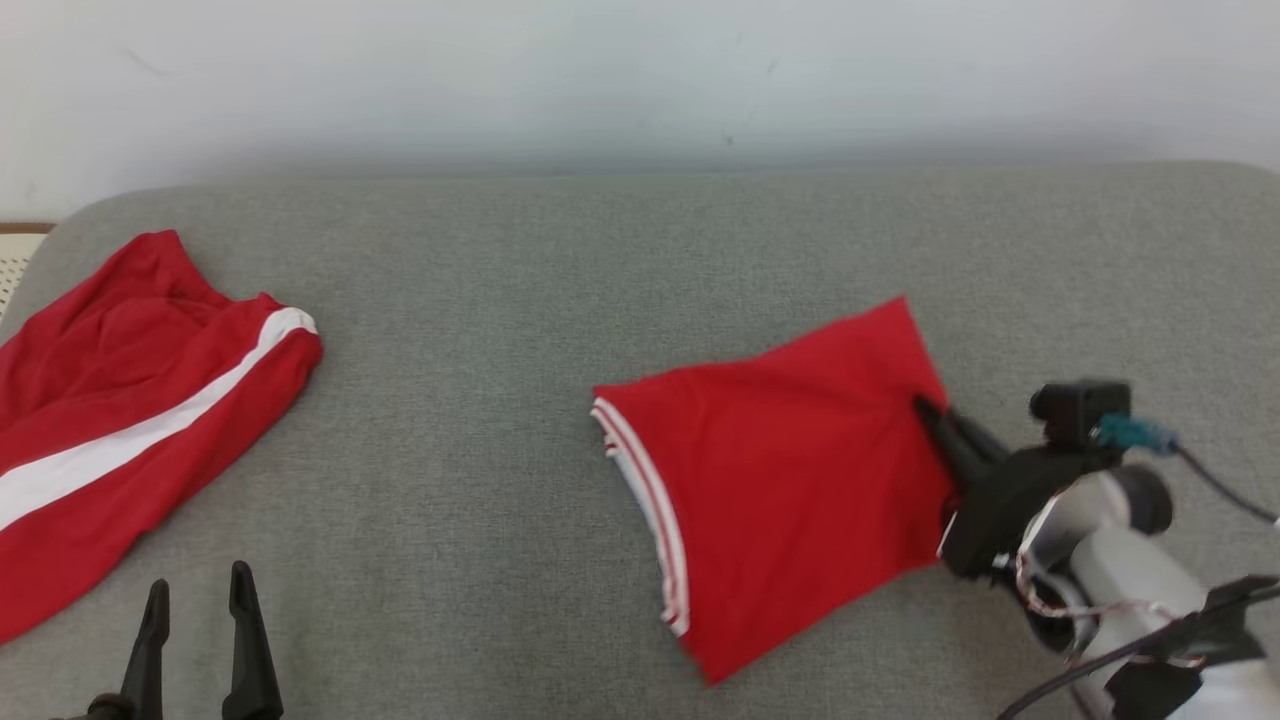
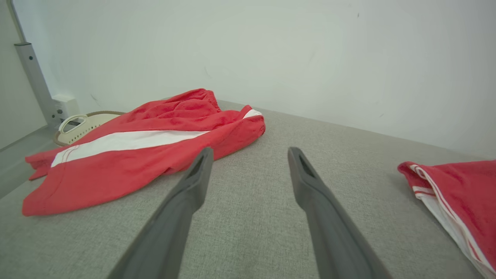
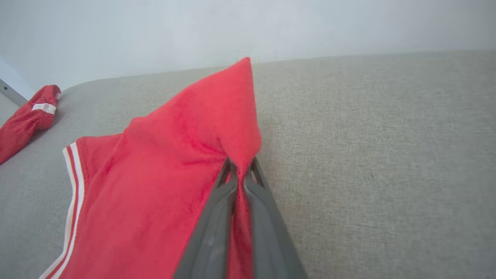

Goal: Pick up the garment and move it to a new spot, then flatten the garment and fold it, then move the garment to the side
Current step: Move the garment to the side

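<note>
Now the right gripper (image 3: 241,164) is pinching the right edge of the red garment (image 1: 790,470), with its jaws pressed together on a small ridge of cloth. The left gripper (image 1: 198,580) is waiting with its jaws apart and is holding nothing.

The garment is lying on the grey cushion (image 1: 480,300), to the right of the middle and well apart from the red shorts (image 1: 130,400) at the far left.

I am judging that the pinch is perhaps taking only the upper layer. If so, a pull is risking to open the fold, or to let the thin cloth slip out. Dragging over the rough cushion is also risking new wrinkles.

The striped hem (image 1: 645,500) is facing left. The long axis is running, I judge, from this hem to the pinched edge, with the right end tilting away from the robot.
</note>
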Controlling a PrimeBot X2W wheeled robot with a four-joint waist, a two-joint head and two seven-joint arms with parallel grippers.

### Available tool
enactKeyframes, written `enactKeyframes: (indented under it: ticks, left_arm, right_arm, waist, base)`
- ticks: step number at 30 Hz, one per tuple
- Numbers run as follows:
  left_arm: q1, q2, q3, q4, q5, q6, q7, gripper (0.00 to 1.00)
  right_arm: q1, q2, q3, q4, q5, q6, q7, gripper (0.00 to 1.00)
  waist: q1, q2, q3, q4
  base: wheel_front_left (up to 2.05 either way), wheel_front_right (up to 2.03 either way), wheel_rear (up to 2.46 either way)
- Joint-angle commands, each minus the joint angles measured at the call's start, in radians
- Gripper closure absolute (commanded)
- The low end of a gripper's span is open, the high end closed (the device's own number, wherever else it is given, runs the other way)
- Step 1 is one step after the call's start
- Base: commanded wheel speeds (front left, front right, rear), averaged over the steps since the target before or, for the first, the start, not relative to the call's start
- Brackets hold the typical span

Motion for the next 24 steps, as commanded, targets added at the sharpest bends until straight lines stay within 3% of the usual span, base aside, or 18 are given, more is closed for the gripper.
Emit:
enactKeyframes:
  ticks: [1,24]
  left_arm:
    - [0.006,0.000,0.005,-0.006,0.006,-0.003,-0.003,0.00]
    - [-0.091,0.019,0.080,-0.112,0.083,-0.073,-0.003,0.00]
  right_arm:
    - [-0.022,-0.016,-0.003,-0.002,-0.012,0.000,0.002,1.00]
    - [-0.373,-0.185,-0.107,0.121,-0.151,0.000,-0.012,1.00]
  waist:
    - [0.0000,0.0000,0.012,-0.012]
    - [0.0000,0.0000,0.227,-0.124]
  base:
    - [0.00,0.00,0.00]
    - [0.00,0.00,0.00]
